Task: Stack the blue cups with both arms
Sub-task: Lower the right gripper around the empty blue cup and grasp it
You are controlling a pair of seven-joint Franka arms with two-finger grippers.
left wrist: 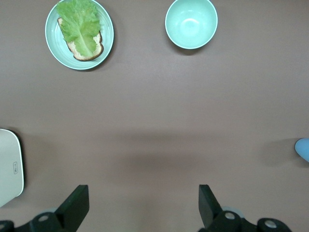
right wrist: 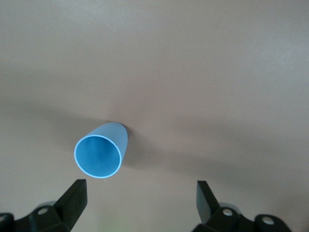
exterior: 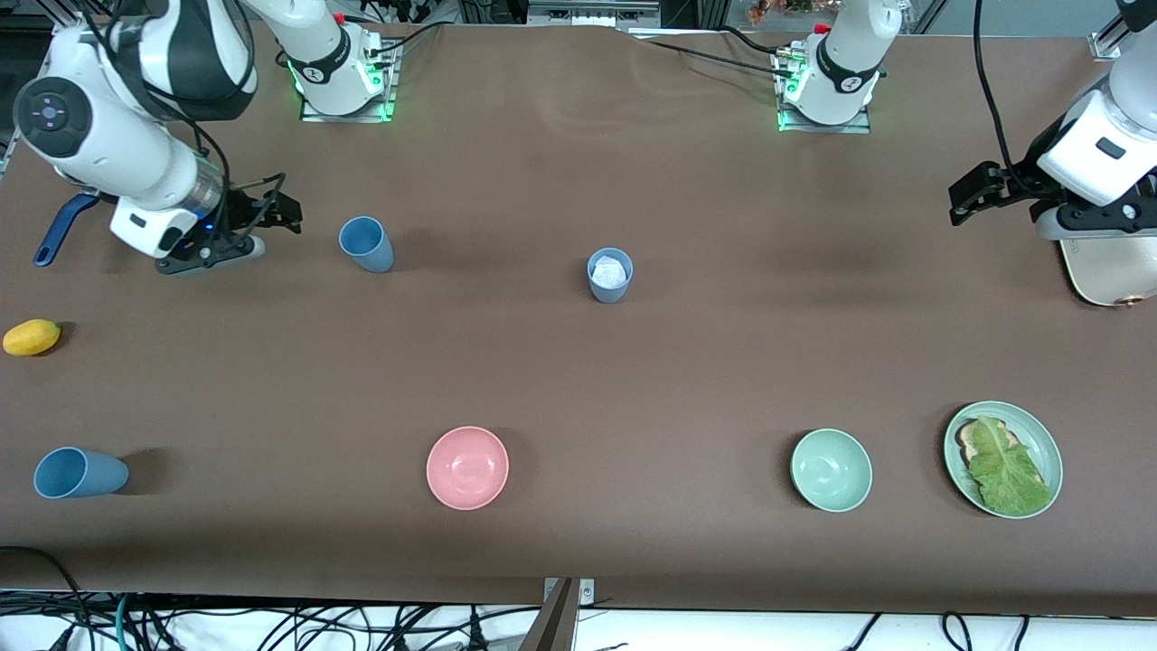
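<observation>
1. Standing upright on the brown counter (exterior: 578, 380) are two blue cups: one (exterior: 367, 244) toward the right arm's end, and one with a white patch inside (exterior: 610, 274) near the middle
2. Third blue cup (exterior: 79, 473) also stands upright at the right arm's end, much nearer to the front camera than the other two
3. Right pincer (exterior: 271, 212) hangs high just beside the first upright cup, fingers spread wide and pinching nothing; the right wrist view shows that cup (right wrist: 101, 151) just ahead of the open fingertips
4. Left pincer (exterior: 969, 194) hovers over the left arm's end of the counter, fingers spread and empty, beside a cream appliance (exterior: 1107, 271)
5. Pink bowl (exterior: 467, 467) and green bowl (exterior: 832, 470) sit nearer to the front camera than the first two cups
6. Green plate (exterior: 1039, 438) with toast and lettuce (exterior: 1008, 470) sits beside the green bowl, toward the left arm's end
7. Yellow fruit (exterior: 32, 336) and a blue handle (exterior: 63, 226) lie at the right arm's end
</observation>
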